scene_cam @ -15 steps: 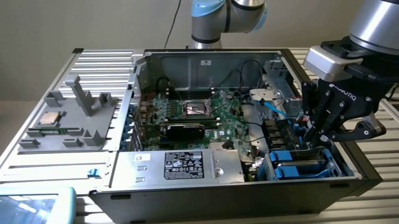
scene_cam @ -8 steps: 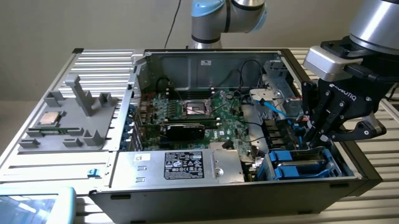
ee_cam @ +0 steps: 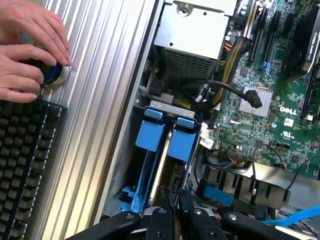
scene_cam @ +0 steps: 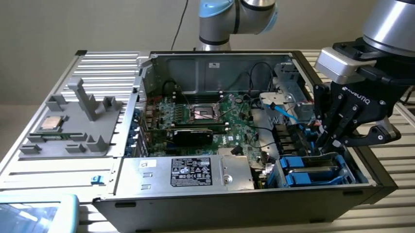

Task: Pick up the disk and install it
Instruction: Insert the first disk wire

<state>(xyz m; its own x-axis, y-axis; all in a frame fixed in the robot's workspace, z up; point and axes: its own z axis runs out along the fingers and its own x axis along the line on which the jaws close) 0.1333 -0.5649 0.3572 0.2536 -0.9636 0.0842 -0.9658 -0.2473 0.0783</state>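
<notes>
The disk lies in the drive bay at the near right corner of the open computer case, its blue plastic frame around a silver face. In the wrist view the disk shows as a silver strip between two blue frame tabs. My gripper hangs over the bay's far edge, pointing down. Its black fingers stand close together with only a thin dark gap and nothing visible between them. Whether they touch the disk is hidden.
A silver box with a black label sits beside the bay, with the motherboard and loose cables behind. A grey tray with a CPU chip lies at the exterior view's left. A person's hands rest near a keyboard.
</notes>
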